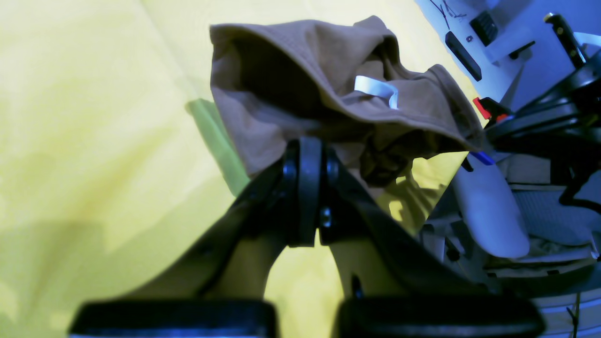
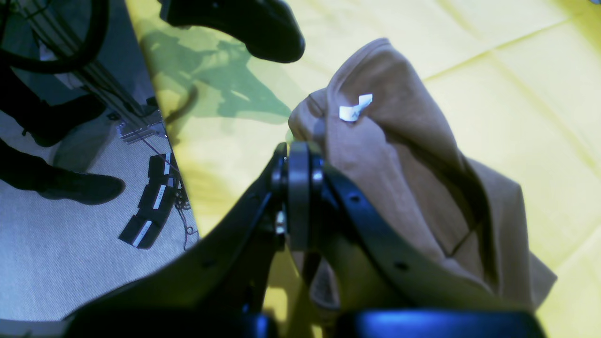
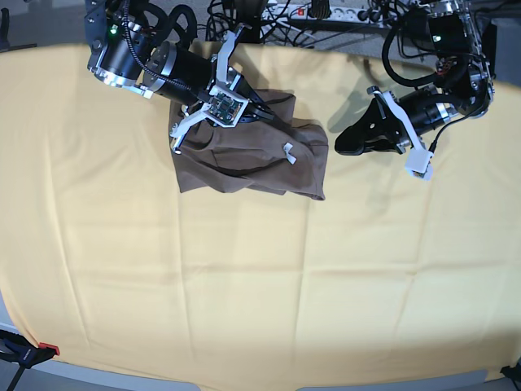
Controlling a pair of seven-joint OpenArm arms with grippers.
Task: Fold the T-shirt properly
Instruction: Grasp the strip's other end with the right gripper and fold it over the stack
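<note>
The taupe T-shirt (image 3: pixel 244 163) lies bunched on the yellow cloth at the back middle, its small light neck tag (image 3: pixel 287 152) showing. My right gripper (image 3: pixel 273 114) reaches in from the left and is shut on the shirt's upper edge; its wrist view shows the closed fingers (image 2: pixel 300 159) pinching fabric (image 2: pixel 413 178) below the tag (image 2: pixel 354 108). My left gripper (image 3: pixel 340 148) is shut just right of the shirt's right edge, apart from it. In its wrist view the closed fingers (image 1: pixel 306 155) stand in front of the raised shirt (image 1: pixel 328 61).
The yellow cloth (image 3: pixel 244 285) covers the whole table. A power strip and cables (image 3: pixel 326 12) lie along the back edge. A red clamp (image 3: pixel 45 350) sits at the front left corner. The floor with black parts (image 2: pixel 150 206) lies beyond the table edge.
</note>
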